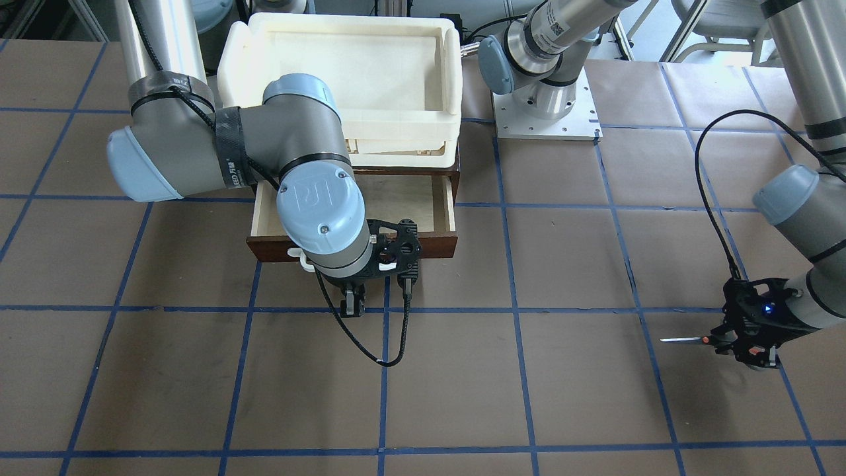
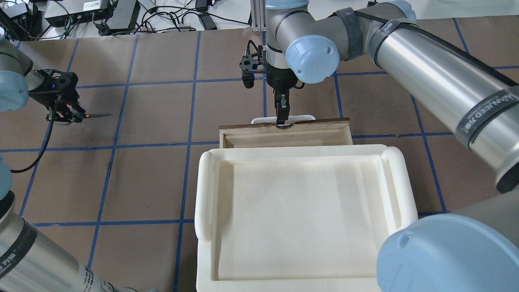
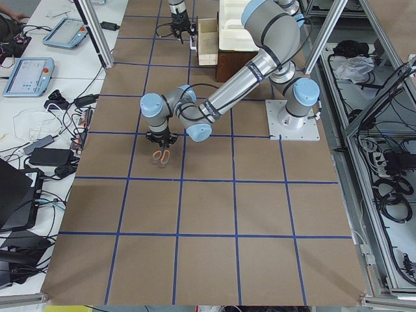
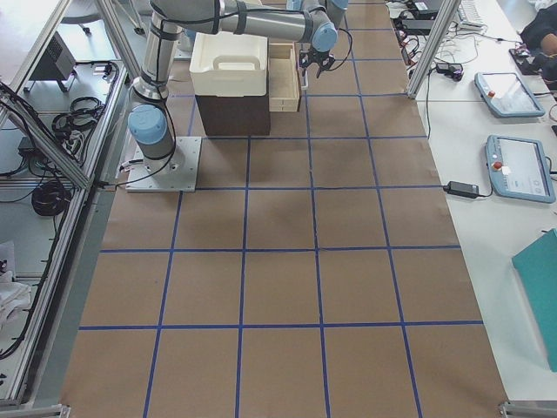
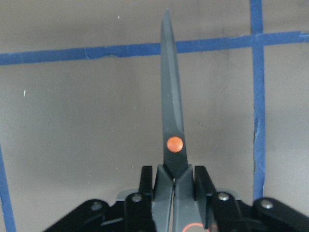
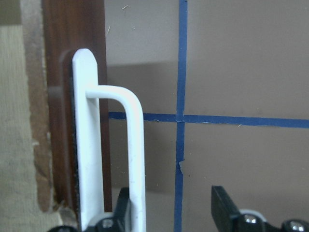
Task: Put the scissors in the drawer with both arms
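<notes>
Left end effector (image 1: 726,345), lower right of the front view, is clenched on the scissors (image 1: 684,340) by the handles. Blades are shut and point frame-left, well apart from the drawer (image 1: 451,198). Mid-frame, the right end effector (image 1: 353,303) is hooked on the white handle (image 6: 135,145). Drawer is partly open, scissors not in it yet. Pick looks done, opening is still under way; carry, drop and closing are left. Cream tray (image 1: 449,73) sits above, farther back. The right arm hangs over the drawer front, likely in the way.

The near right arm (image 4: 218,10) rises from its base plate (image 4: 165,170) and reaches over a cream tray (image 4: 228,63) atop a dark-brown cabinet (image 4: 231,113). The right gripper (image 4: 315,61) hangs at the front of the pulled-out drawer (image 4: 285,78).
</notes>
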`<state>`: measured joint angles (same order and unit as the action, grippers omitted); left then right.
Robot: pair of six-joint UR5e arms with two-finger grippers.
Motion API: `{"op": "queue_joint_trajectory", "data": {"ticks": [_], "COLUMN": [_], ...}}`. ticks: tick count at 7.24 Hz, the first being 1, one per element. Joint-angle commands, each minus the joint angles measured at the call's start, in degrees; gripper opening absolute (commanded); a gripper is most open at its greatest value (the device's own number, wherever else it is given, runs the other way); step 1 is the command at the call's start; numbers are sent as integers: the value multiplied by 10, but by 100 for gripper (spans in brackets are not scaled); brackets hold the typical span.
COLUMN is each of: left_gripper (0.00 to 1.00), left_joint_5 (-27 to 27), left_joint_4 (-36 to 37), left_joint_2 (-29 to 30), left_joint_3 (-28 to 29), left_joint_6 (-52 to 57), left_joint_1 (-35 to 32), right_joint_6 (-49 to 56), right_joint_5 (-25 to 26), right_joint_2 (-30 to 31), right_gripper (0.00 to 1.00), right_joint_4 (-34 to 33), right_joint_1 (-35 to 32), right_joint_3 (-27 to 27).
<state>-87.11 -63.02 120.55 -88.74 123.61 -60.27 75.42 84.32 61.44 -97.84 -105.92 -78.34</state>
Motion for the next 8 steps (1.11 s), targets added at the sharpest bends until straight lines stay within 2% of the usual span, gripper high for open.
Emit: {"op": "queue_joint_trajectory", "data": {"ticks": [1,4,8], "left_gripper": [7,7,6], "left_joint_5": [-1,0,-2], "left_joint_4": [-23,-64,-97], "left_joint_2": [-19,-41,-62], "left_joint_3": [1,1,3], "left_joint_6": [-13,-17,-32], "left_joint_1": [-21,-34,-45], "right_joint_6": [1,0,-13], "right_joint_5": [-2,-3,-5], "right_joint_2": [-12,-26,-50], "right_gripper": [63,62,62], "right_joint_4": [-10,-31,-32], "right_joint_1": [12,12,12], "right_joint_3": [13,20,57]}}
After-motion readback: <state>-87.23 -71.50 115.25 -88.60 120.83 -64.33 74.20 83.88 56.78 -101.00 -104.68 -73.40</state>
